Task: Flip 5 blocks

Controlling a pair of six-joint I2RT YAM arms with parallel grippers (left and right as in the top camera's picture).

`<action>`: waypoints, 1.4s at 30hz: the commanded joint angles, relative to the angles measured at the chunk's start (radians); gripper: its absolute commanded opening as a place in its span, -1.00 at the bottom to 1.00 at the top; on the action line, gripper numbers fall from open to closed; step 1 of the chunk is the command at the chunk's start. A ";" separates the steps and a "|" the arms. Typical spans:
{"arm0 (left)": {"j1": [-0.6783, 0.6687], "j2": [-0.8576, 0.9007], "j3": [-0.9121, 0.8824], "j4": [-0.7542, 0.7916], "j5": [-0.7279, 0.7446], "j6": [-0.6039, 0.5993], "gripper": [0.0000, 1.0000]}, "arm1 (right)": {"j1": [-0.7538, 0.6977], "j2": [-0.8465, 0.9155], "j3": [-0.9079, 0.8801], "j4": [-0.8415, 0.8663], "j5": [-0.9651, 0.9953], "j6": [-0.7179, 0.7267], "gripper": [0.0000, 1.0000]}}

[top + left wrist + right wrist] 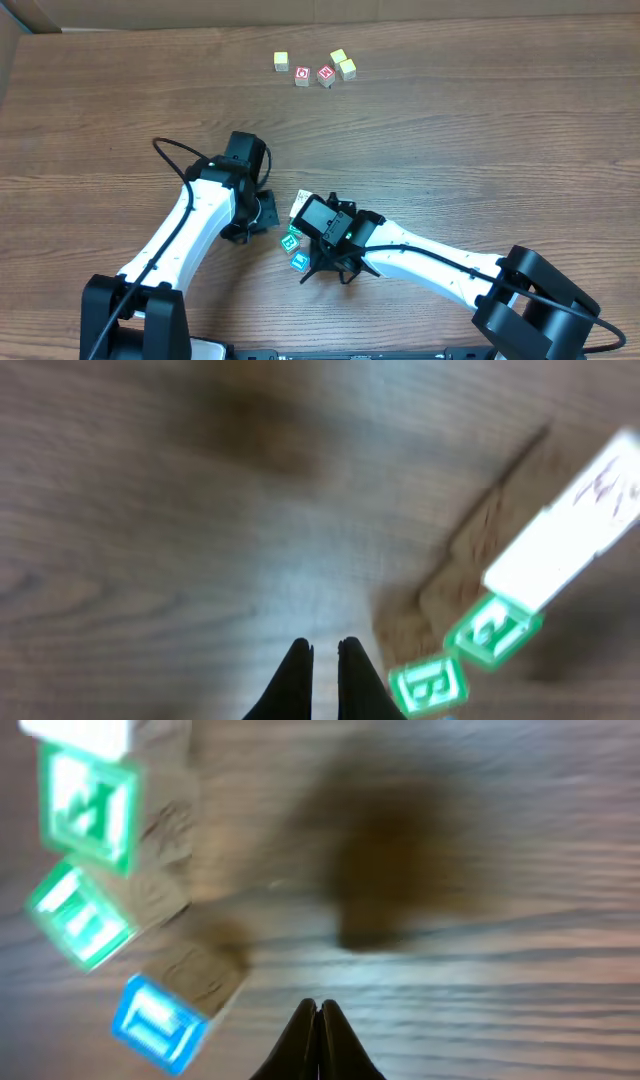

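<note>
Green- and blue-faced blocks (80, 915) clustered on tabletop (500, 870); left gripper (322, 660), right gripper (318, 1020) pressed together, empty; likely risk: nudging one scatters its neighbours.

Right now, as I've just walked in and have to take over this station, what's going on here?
The robot's left gripper and right gripper flank a small cluster of printed blocks on the robot's side of the table. Both have their fingers shut and hold nothing. A separate group of yellow and red-faced cubes sits at the far side, away from both.
</note>
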State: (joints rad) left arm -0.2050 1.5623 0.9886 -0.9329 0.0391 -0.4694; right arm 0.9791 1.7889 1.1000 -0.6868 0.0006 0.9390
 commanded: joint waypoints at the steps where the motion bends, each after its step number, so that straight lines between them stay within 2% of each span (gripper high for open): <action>1: 0.048 -0.005 0.017 0.035 0.005 -0.040 -0.92 | 0.010 -0.003 0.017 0.025 -0.011 0.031 -0.92; 7: 0.069 -0.004 0.017 0.051 0.010 -0.025 -0.92 | 0.093 0.009 0.010 0.096 -0.036 0.049 -0.92; 14: 0.069 -0.003 0.016 0.057 0.009 -0.025 -0.92 | 0.106 0.009 0.010 0.143 -0.037 0.067 -0.92; 26: 0.069 -0.003 0.016 0.061 -0.017 -0.025 -0.92 | 0.078 -0.032 0.024 0.095 0.003 0.058 -0.92; 30: 0.069 -0.003 0.016 0.059 -0.021 -0.025 -0.92 | 0.058 -0.026 0.018 0.019 0.061 0.144 -0.93; 42: 0.069 -0.003 0.015 0.059 -0.021 -0.025 -0.92 | 0.068 0.021 0.018 0.083 -0.037 0.142 -0.93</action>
State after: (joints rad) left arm -0.1375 1.5623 0.9886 -0.8745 0.0322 -0.4847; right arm 1.0367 1.8061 1.1011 -0.6147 -0.0036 1.0729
